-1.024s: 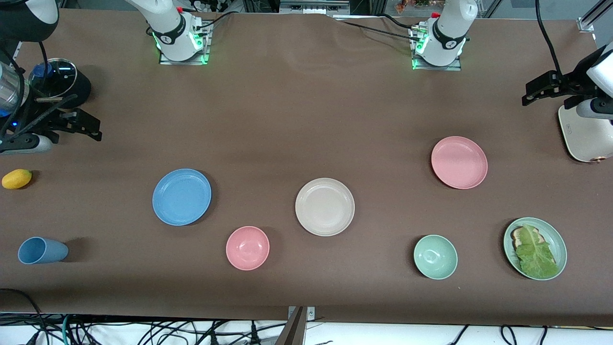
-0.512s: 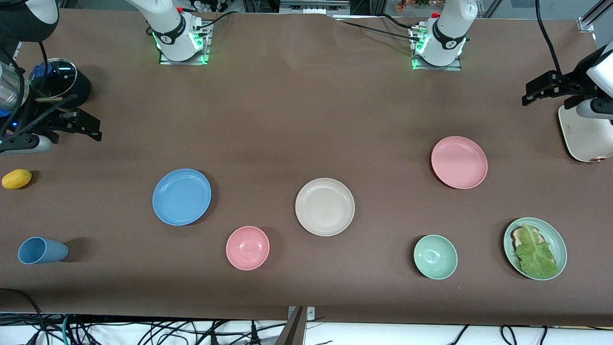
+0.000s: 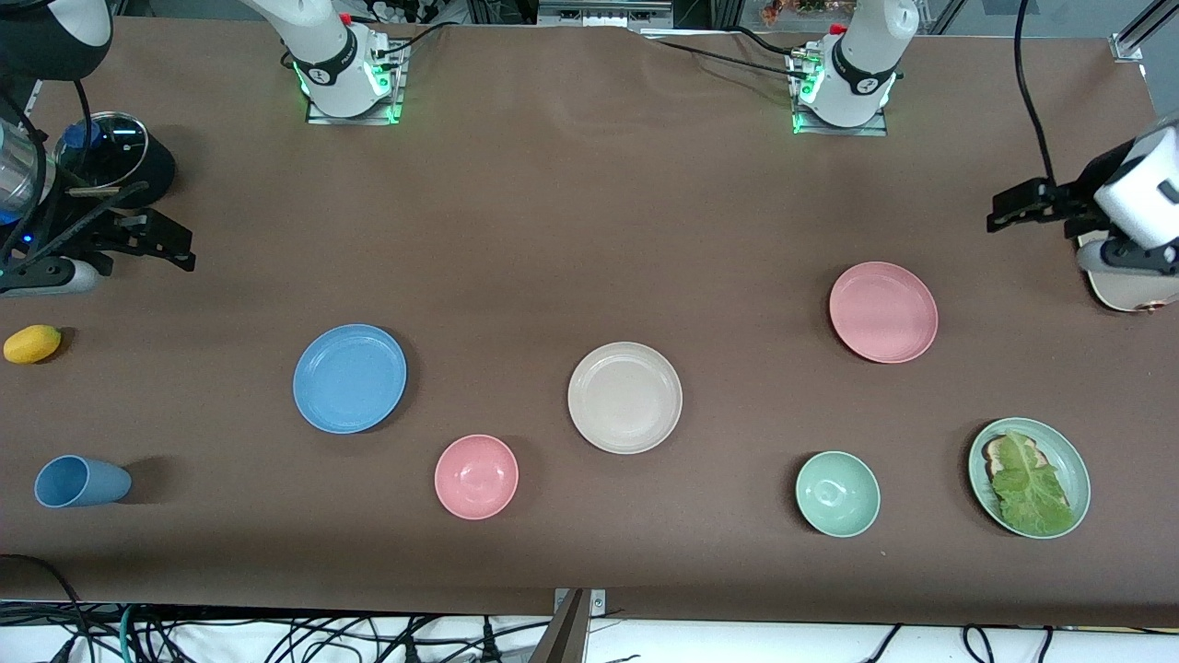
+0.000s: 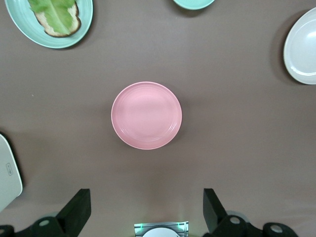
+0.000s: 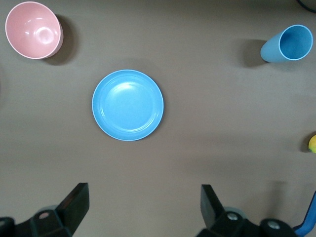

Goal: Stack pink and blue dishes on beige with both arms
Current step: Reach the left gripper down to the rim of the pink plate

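My left gripper (image 3: pixel 1004 210) hangs spread and empty at the left arm's end of the table, high over bare cloth, just beside a white appliance (image 3: pixel 1128 290). From my left wrist the pink plate (image 4: pixel 146 115) lies flat below, both fingers (image 4: pixel 79 210) wide apart. My right gripper (image 3: pixel 175 247) hangs at the right arm's end, also spread and empty, beside a black jar (image 3: pixel 115 157); under it my right wrist sees the blue plate (image 5: pixel 127 104). The beige plate (image 3: pixel 624 397) sits bare mid-table, between the blue plate (image 3: pixel 349 378) and the pink plate (image 3: pixel 882 311), well apart from each. Nearer the front camera sit a pink bowl (image 3: pixel 475 476) and a green bowl (image 3: pixel 836 493).
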You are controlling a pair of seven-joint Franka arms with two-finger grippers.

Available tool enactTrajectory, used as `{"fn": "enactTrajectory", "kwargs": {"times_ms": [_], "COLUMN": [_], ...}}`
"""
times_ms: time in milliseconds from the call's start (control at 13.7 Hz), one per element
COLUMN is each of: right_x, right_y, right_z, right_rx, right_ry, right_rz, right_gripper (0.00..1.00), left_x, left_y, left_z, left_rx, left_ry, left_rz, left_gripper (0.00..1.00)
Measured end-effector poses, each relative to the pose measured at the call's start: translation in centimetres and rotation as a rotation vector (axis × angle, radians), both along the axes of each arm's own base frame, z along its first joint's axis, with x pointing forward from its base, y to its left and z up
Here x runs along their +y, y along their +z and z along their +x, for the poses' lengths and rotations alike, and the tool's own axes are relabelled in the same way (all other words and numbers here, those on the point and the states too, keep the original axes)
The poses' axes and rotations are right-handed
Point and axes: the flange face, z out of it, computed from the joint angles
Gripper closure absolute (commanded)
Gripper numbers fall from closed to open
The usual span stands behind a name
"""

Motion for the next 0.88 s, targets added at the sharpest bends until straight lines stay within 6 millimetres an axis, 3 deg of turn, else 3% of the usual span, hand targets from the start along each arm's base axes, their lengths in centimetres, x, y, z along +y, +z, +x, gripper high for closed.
{"fn": "enactTrajectory", "kwargs": {"times_ms": [293,585,878], "right_x": [0.0,-0.2,-0.8], "right_y": [0.0,0.0,-0.1], "right_z": [0.0,0.0,0.0], "right_rx": [0.000,0.000,0.001], "right_ry": [0.000,-0.003,-0.014], "right_rz": [0.000,0.000,-0.002], "right_gripper": [0.00,0.00,0.00], "left_x": [0.0,-0.4,-1.0], "left_y": [-6.3,-10.7,-17.5], "left_z": [3.5,6.5,8.9], "left_rx": [0.047,0.018,0.026], "left_ry": [0.002,-0.002,-0.010], "left_rz": [0.008,0.014,0.021], "left_gripper": [0.00,0.00,0.00]}}
